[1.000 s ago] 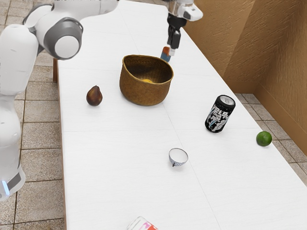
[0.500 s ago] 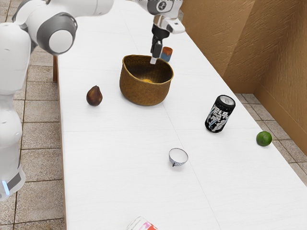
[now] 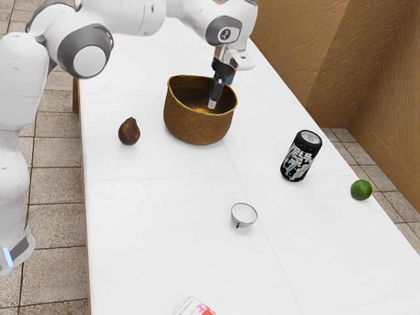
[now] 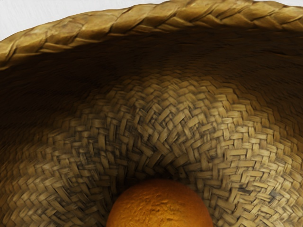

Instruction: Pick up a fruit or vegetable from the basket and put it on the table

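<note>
gripper point(image 3: 212, 104) lower than before, now in basket's point(image 3: 197, 125) mouth | orange fruit point(image 4: 161, 206) below it | opening, hold: can't tell | can point(image 3: 302, 156) well apart, lettering unclear

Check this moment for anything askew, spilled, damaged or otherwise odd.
One thing: the round green lime sits right by the edge of the white table, where it might roll off. The brown woven basket stands upright, the round orange fruit inside. I see no spill or damage.
</note>
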